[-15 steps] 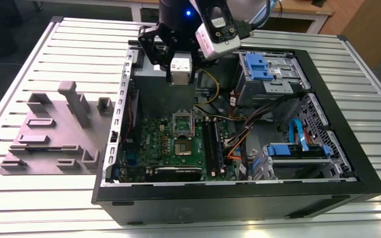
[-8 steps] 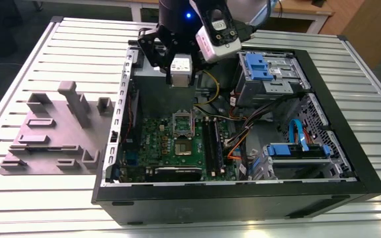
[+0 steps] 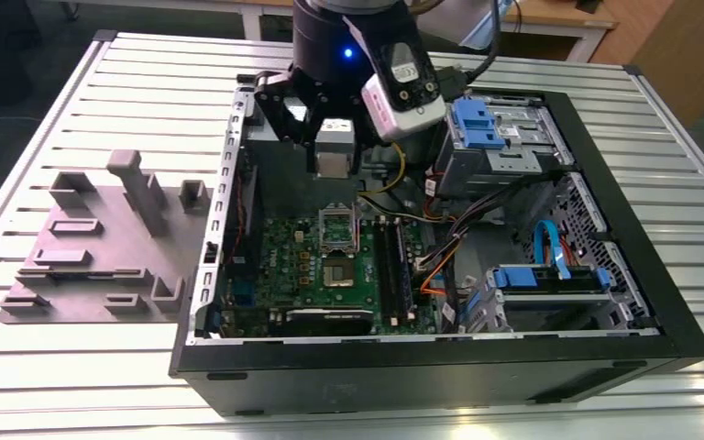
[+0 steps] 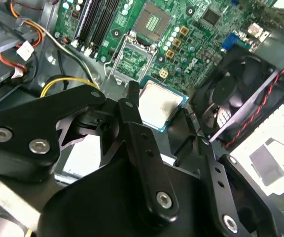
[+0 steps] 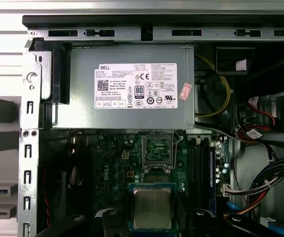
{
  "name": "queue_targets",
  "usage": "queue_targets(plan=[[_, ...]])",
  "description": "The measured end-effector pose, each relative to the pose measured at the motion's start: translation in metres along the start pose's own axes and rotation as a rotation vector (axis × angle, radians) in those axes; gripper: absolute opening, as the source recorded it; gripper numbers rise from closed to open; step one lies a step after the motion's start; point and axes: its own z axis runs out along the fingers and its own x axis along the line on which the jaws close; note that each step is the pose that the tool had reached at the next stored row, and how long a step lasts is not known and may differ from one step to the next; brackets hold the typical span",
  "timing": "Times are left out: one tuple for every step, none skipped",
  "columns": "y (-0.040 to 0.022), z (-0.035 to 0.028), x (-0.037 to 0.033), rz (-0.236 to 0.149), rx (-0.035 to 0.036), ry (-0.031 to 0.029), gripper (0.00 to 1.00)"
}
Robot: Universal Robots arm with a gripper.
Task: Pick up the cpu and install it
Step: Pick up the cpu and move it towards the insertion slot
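pincer (image 4: pixel 160 109) is closed on the cpu (image 5: pixel 152 207): black fingers (image 4: pixel 130 98) pinch it on two opposite edges, silvery top up, green rim showing round it

cpu is held in the air, roughly level, over the motherboard (image 3: pixel 285 252), not seated. in the first wrist view it lines up just beside the socket frame (image 5: pixel 157 153), on the side away from the power-supply box (image 5: pixel 83 98)

socket frame is a metal rectangle with a dark centre, swung open beside the bare socket. long black memory slots (image 5: pixel 197 168) run alongside it, close but apart

exterior view: arm (image 3: pixel 340 37) comes down over the far part of the open PC case (image 3: pixel 450 367), pincer hanging above the far end of the board. case lies on its side, open face up, on a slatted metal tabletop (image 3: pixel 144 92)

grey fixture block (image 3: pixel 95 257) sits on the tabletop just beside the case, on the exterior view's left

on the exterior view's right, inside the case, there are drive cages with blue fittings: one far (image 3: pixel 493 137), one near (image 3: pixel 548 280), with cable bundles (image 3: pixel 450 243) between them and the board

second wrist view: black case fan (image 4: pixel 235 94) next to the board, red and black wires across its face. a yellow cable (image 4: pixel 63 84) loops close to the pincer's linkage
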Motion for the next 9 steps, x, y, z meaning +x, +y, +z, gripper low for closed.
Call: queue_targets(plan=[[-0.0013, 0.0016, 0.0000, 0.000, 0.0002, 0.0001, 0.47], [-0.0024, 0.0033, -0.0001, 0.000, 0.0003, 0.0002, 0.47], [-0.0035, 0.0051, -0.0001, 0.000, 0.0003, 0.0002, 0.47], [-0.0046, 0.0068, -0.0001, 0.000, 0.0002, 0.0001, 0.47], [-0.0056, 0.0086, -0.0002, 0.000, 0.0001, 0.0001, 0.47], [-0.0065, 0.0104, -0.0002, 0.000, 0.0000, 0.0001, 0.47], [-0.0074, 0.0122, -0.0002, 0.000, 0.0001, 0.0001, 0.47], [-0.0081, 0.0140, -0.0002, 0.000, 0.0000, 0.0001, 0.47], [-0.0087, 0.0158, -0.0003, 0.000, 0.0000, 0.0001, 0.47]])
